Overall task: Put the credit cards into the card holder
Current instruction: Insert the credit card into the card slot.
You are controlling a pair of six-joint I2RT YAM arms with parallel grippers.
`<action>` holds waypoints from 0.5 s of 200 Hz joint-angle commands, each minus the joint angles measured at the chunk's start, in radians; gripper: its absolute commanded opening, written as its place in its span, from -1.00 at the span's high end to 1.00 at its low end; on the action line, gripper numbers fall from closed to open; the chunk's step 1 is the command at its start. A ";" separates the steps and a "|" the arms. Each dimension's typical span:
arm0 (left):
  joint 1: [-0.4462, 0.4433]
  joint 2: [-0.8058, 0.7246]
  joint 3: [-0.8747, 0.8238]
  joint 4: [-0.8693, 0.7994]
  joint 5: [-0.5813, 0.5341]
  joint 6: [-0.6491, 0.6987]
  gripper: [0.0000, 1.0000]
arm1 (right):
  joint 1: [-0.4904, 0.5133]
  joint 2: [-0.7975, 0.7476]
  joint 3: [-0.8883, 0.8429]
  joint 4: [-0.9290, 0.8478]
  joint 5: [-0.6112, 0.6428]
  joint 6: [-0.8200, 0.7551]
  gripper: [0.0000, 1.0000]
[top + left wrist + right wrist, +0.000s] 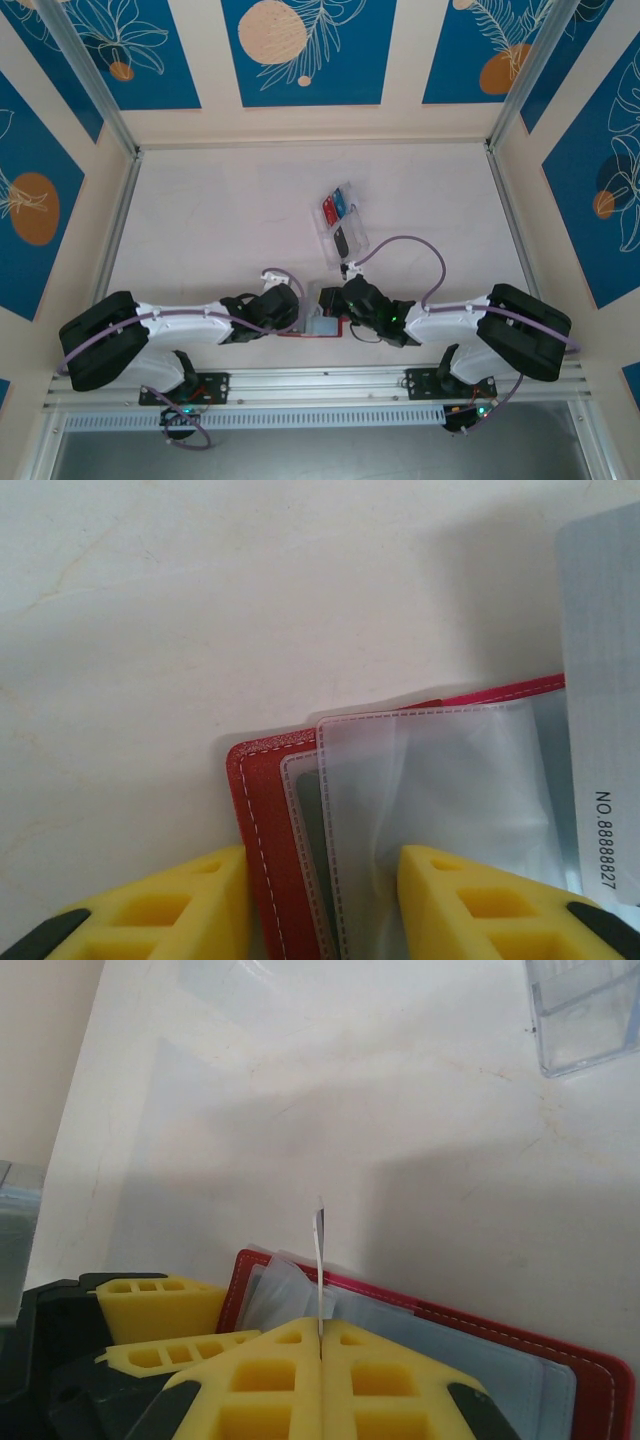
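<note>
**Card poised over the open holder, ready to slide in**

The card holder (270,820) lies open at the near edge of the table (220,210), about midway along it, between the two arms. The left gripper (320,905) hangs over the holder's left end with its jaws partly spread, one finger just off the red cover and the other over the clear sleeves. Whether they press the holder down is hard to judge from this angle.

The right gripper (320,1328) has its jaws pressed together on a grey card (600,680), held on edge above the holder's right-hand sleeves. The other cards (335,208), red, blue and black, sit in the clear tray (355,245) nearer the table's middle.

The step in hand looks like insertion of this one card. The next move calls for lining the card's lower edge with a sleeve mouth and lowering it at a shallow angle. The left gripper would need to keep the holder from sliding, since the floppy sleeves could buckle.
</note>
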 commanded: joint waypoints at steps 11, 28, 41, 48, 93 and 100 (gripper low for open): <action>-0.008 0.037 -0.036 -0.030 0.065 -0.009 0.18 | -0.014 -0.003 0.000 0.043 0.016 0.006 1.00; -0.009 0.037 -0.036 -0.032 0.064 -0.010 0.18 | -0.015 0.011 0.015 0.027 0.019 0.002 1.00; -0.009 0.036 -0.036 -0.031 0.064 -0.010 0.18 | -0.017 0.026 0.013 0.048 0.015 0.002 1.00; -0.009 0.037 -0.036 -0.029 0.064 -0.010 0.18 | -0.019 0.035 0.012 0.058 0.010 0.003 1.00; -0.009 0.037 -0.036 -0.028 0.066 -0.011 0.18 | -0.021 0.086 0.018 0.096 -0.006 0.014 1.00; -0.009 0.037 -0.037 -0.028 0.066 -0.011 0.18 | -0.022 0.090 0.016 0.101 -0.009 0.016 1.00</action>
